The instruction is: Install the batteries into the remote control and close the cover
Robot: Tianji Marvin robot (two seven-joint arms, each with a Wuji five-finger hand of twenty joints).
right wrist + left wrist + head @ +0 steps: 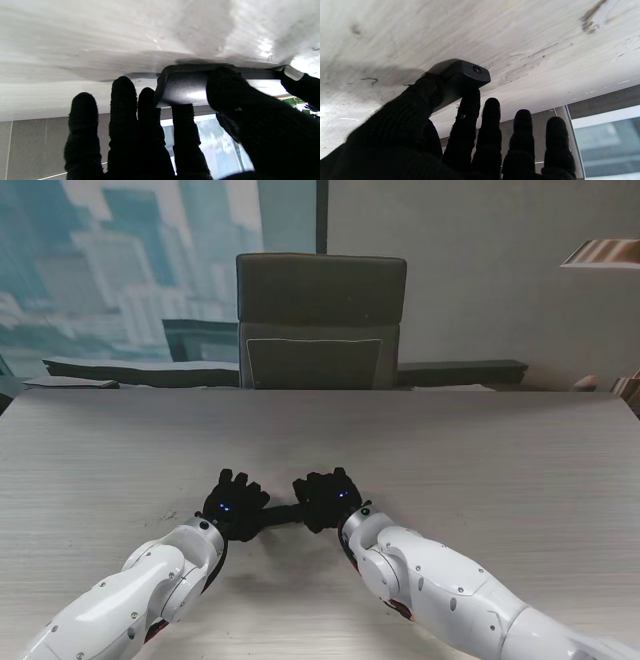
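Stand view: remote control [283, 513] a dark slim bar, lying across the pale table [480, 470] between both hands | left hand [232, 502] pinches one end, thumb against index, other fingers [525, 130] spread | right hand [328, 496] pinches the other end, thumb over its rounded back | batteries, cover: cannot tell.

Matt plastic remote control [185, 90] (knit-gloved hands), woodgrain table [480, 470].

Both gloved hands hide most of the remote control [283, 515]; batteries and cover cannot be seen
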